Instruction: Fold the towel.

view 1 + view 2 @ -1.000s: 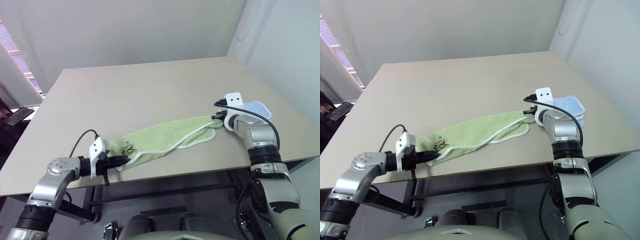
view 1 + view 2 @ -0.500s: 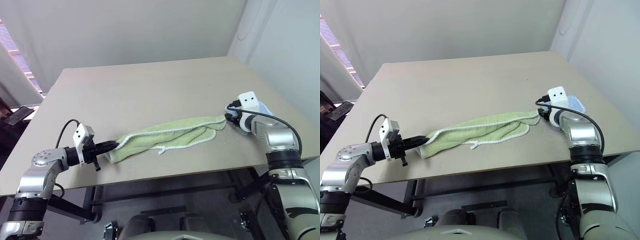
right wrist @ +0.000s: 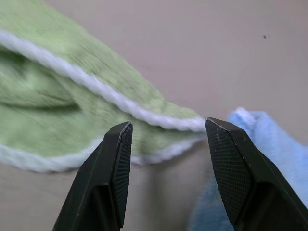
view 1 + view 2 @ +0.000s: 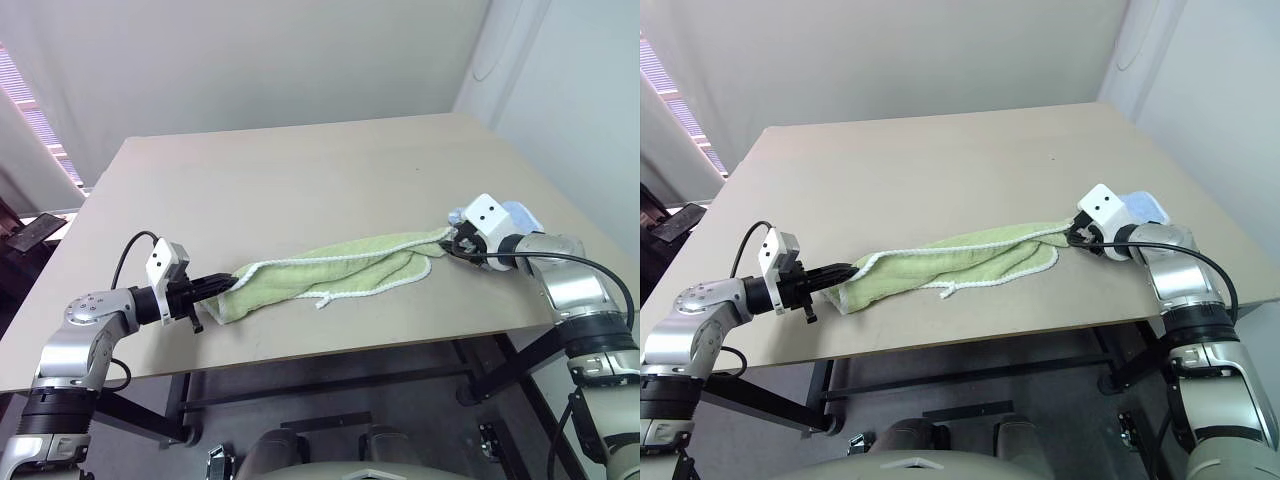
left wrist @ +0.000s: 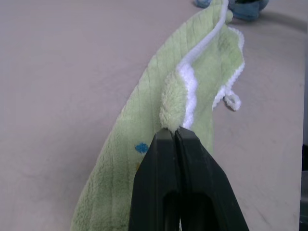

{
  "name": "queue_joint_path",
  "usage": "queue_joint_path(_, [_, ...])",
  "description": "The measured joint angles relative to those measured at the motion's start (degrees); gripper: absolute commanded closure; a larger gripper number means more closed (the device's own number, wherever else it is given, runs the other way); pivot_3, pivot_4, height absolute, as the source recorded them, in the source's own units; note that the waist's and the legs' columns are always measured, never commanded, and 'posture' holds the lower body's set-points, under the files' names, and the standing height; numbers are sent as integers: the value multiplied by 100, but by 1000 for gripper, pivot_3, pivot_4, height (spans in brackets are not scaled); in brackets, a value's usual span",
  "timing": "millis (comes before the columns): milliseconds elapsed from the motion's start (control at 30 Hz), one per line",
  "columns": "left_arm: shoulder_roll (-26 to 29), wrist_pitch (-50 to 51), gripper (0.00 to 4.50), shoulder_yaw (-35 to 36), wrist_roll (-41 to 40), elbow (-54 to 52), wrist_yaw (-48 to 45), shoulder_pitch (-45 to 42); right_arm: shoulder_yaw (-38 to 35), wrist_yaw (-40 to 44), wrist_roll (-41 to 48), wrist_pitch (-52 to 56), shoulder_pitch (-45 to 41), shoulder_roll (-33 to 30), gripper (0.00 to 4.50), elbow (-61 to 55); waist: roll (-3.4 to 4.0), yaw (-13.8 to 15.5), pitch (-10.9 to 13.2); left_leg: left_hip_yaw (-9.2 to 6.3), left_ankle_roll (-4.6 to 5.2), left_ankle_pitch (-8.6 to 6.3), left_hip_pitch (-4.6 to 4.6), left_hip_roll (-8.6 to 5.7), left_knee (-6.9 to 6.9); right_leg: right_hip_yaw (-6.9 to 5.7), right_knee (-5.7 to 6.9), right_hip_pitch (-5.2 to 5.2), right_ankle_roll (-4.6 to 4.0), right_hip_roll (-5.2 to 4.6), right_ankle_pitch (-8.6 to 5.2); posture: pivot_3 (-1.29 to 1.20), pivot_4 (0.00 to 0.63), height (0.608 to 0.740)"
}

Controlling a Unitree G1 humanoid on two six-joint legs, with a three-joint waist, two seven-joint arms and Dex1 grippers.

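The light green terry cloth towel (image 4: 335, 270) with white stitched edging lies stretched in a long bunched strip on the beige tabletop (image 4: 300, 190), reaching from the left claw (image 4: 225, 286), which is pinched tight on one end, to the right claw (image 3: 166, 132), whose fingers stand apart with the other corner between them but not gripped. To fold well, I think the right claw should close firmly on this white edge first, not on the light blue cloth (image 3: 255, 159) just beside it. The layers are bunched together, so which corner is which is hard to tell.
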Motion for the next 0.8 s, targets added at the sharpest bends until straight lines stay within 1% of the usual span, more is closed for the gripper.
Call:
queue_joint_path(233, [-1, 28, 4500, 0, 14, -55, 40, 1, 305, -195, -596, -818, -370, 49, 2000, 877, 0, 0, 0, 0, 0, 0, -1, 0, -2, 0, -2, -1, 1, 1, 0, 0, 0, 736])
queue_joint_path(600, [1, 64, 4500, 14, 13, -224, 110, 25, 640, -684, -1186, -1540, -1049, 525, 2000, 2240, 0, -26, 0, 0, -3, 2, 1, -2, -1, 0, 3, -1, 1, 4, 1, 0, 0, 736])
queue_joint_path(667, [1, 98, 4500, 25, 13, -229, 121, 32, 719, -731, -1283, -1739, -1159, 542, 2400, 2480, 0, -30, 0, 0, -4, 2, 1, -2, -1, 0, 3, -1, 2, 5, 1, 0, 0, 736])
queue_joint_path(733, [1, 110, 4500, 63, 13, -229, 135, 44, 730, -764, -1330, -1852, -1243, 566, 2964, 2659, 0, -28, 0, 0, -4, 3, 1, -2, -2, 0, 3, -1, 2, 6, 2, 0, 0, 736])
queue_joint_path(800, [2, 114, 4500, 91, 13, -233, 141, 45, 730, -768, -1334, -1930, -1300, 596, 3700, 2780, 0, -33, 0, 0, -5, 3, 2, -2, -1, 0, 4, 0, 3, 6, 2, 0, 0, 736])
